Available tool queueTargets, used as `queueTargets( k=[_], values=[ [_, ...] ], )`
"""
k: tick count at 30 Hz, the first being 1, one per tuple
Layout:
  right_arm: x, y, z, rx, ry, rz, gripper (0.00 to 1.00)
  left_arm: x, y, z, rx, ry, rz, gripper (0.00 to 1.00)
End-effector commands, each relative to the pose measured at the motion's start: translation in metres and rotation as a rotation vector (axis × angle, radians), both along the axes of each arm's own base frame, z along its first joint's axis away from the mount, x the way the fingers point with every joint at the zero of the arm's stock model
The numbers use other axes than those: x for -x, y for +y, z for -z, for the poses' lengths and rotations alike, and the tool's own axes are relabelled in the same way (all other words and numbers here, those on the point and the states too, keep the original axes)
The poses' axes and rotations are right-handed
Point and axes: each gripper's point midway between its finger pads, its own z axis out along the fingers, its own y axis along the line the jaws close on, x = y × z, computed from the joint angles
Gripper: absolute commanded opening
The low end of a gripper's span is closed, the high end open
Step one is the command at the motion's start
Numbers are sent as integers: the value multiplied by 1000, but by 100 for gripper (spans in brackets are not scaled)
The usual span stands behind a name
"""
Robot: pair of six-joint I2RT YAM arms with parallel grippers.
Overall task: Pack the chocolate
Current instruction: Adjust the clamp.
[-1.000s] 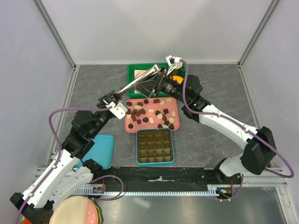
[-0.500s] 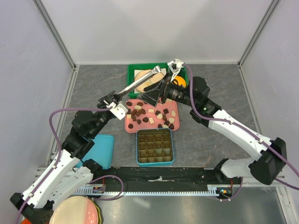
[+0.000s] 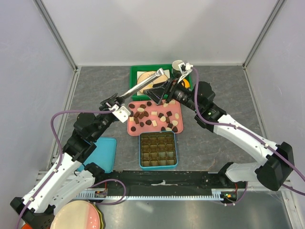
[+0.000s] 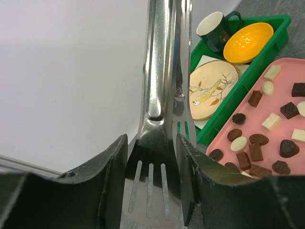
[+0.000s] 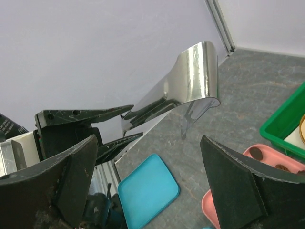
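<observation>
Steel tongs (image 3: 138, 87) are clamped in our left end effector (image 3: 112, 101), long axis running 8-to-2 o'clock. The right end effector (image 3: 159, 89) gapes empty. Chocolates (image 3: 142, 114) sit on the pink tray (image 3: 132, 130) at its 6 o'clock, so that arm's nearer.

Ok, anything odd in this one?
Yes: the left hand holds the tongs by their slotted tips, so the hinge end sticks out over the green bin, toward the open right hand. Nothing looks spilled.

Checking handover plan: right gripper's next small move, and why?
Probably ease the open right gripper forward over the bent end of the shiny metal tongs. The left gripper holds them by the slotted tips, and that bent end sits ahead of the right fingers, untouched.
</observation>
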Motion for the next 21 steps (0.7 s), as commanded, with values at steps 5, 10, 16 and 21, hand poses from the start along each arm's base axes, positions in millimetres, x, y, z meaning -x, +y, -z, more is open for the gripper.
queueTargets(
  k=[5,10,16,21],
  values=[
    [-4,21,-21,-140,-55,-22,96,2,1,-18,26,-52,7,1],
    [-7,34,-19,-148,-44,-27,95,3,2,-16,26,-52,7,2],
    [-17,46,-13,-147,-29,-14,93,5,-2,-11,21,-46,30,2],
    [-24,46,-14,-173,-39,15,91,7,-1,-11,25,-46,30,2]
  ],
)
